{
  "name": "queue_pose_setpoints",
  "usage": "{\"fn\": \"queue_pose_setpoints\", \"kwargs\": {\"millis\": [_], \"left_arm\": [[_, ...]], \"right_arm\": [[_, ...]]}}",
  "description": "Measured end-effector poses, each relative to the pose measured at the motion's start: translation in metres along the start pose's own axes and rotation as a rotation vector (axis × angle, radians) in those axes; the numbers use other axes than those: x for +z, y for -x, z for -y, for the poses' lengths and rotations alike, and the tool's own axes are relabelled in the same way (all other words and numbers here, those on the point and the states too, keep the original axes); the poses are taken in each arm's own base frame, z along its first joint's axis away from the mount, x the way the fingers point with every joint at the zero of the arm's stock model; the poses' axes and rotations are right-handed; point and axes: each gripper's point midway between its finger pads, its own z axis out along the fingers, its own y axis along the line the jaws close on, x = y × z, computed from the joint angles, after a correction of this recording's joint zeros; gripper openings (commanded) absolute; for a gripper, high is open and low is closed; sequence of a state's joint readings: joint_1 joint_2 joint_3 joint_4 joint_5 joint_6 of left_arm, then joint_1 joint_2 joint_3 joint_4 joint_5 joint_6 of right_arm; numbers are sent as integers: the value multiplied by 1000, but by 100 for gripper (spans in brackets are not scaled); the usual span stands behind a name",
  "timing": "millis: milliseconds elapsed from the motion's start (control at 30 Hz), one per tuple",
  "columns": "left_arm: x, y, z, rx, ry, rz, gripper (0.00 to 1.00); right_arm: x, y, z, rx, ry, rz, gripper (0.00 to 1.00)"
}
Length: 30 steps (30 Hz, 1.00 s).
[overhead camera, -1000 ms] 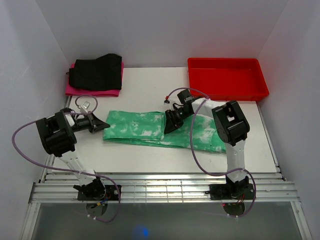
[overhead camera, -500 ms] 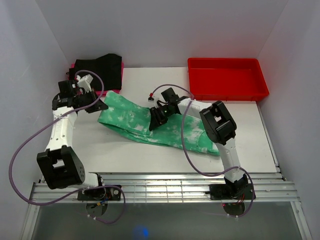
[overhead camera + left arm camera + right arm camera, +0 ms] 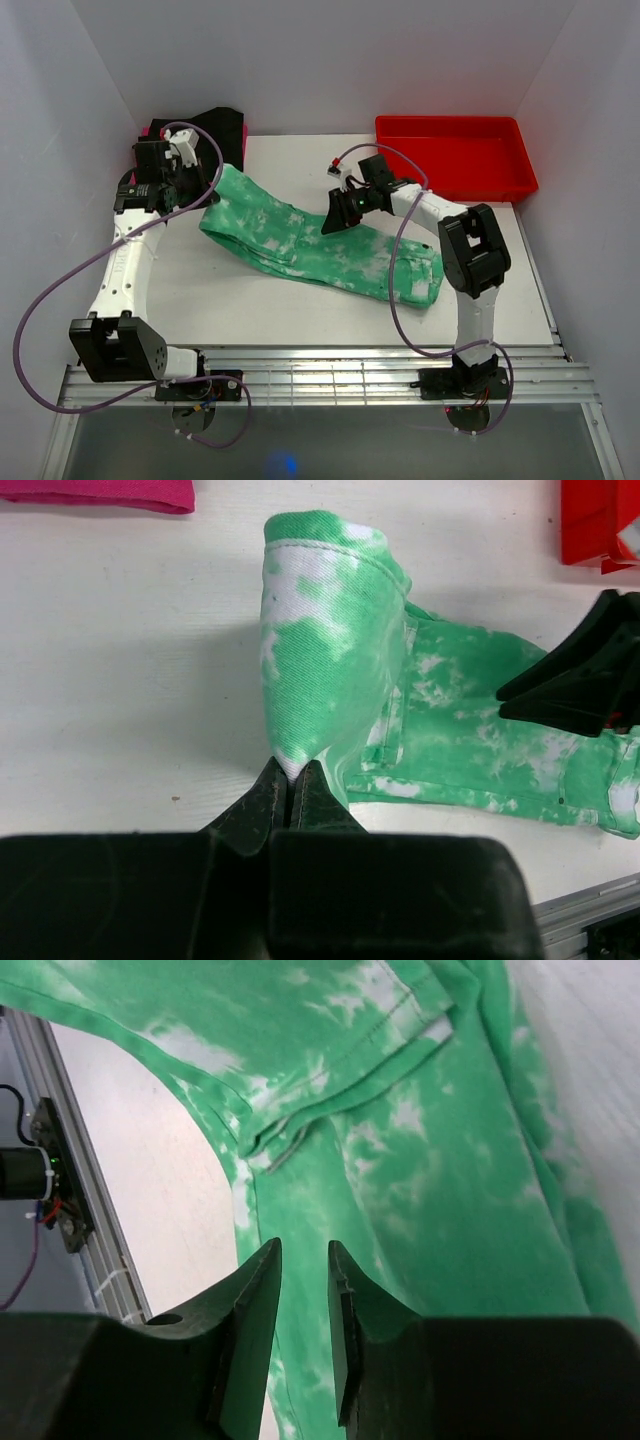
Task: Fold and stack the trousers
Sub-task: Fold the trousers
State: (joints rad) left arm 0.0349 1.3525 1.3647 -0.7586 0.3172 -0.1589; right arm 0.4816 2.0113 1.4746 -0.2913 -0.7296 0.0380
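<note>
Trousers (image 3: 300, 240): one pair; left claw (image 3: 290, 771) pinching them, right claw (image 3: 305, 1257) parted, empty; one red tray (image 3: 455, 186)

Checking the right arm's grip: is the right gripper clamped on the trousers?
No: the right gripper hangs open over the trousers, nothing between its fingers.

We note bare table (image 3: 230, 310) along the near edge, in front of the trousers (image 3: 290, 240): room to pass there. Another bare strip runs at the back between the black garment (image 3: 222, 122) and the red tray (image 3: 490, 188). The trousers cross the middle diagonally; the right gripper (image 3: 332, 222) hangs over them, jaws parted, and the left gripper (image 3: 208, 190) pinches their raised end beside the black garment.
</note>
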Motion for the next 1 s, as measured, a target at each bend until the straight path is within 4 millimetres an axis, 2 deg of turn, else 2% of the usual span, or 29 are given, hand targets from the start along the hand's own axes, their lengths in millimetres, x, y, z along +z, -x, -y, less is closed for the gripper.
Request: {"fn": "queue_pose_setpoints", "kwargs": {"millis": [100, 200, 333, 467, 600, 667, 733, 800, 933, 1000], "left_arm": [[-3, 2, 4, 10, 10, 0, 0], [-7, 3, 9, 9, 18, -7, 0], [-14, 10, 30, 31, -17, 0, 0], [-16, 9, 56, 57, -68, -3, 0], [-15, -2, 79, 55, -106, -36, 0], [-14, -7, 92, 55, -126, -47, 0], [-14, -14, 106, 53, -145, -63, 0], [-12, -20, 117, 50, -163, -74, 0], [-8, -30, 129, 43, -175, -89, 0], [-8, -31, 133, 42, -177, -87, 0]], "right_arm": [[26, -2, -6, 41, 56, -5, 29], [58, -14, -3, 109, 88, -17, 22], [97, -36, -4, 201, 117, -56, 15], [118, -21, -13, 199, 143, -30, 11], [131, -12, -17, 185, 154, -11, 15], [130, -11, -18, 186, 155, -10, 22], [125, -10, -17, 181, 154, -16, 22], [109, -9, -13, 167, 140, -28, 23], [44, 0, 6, 79, 39, -29, 25], [1, 12, 13, 16, -21, -4, 30]]}}
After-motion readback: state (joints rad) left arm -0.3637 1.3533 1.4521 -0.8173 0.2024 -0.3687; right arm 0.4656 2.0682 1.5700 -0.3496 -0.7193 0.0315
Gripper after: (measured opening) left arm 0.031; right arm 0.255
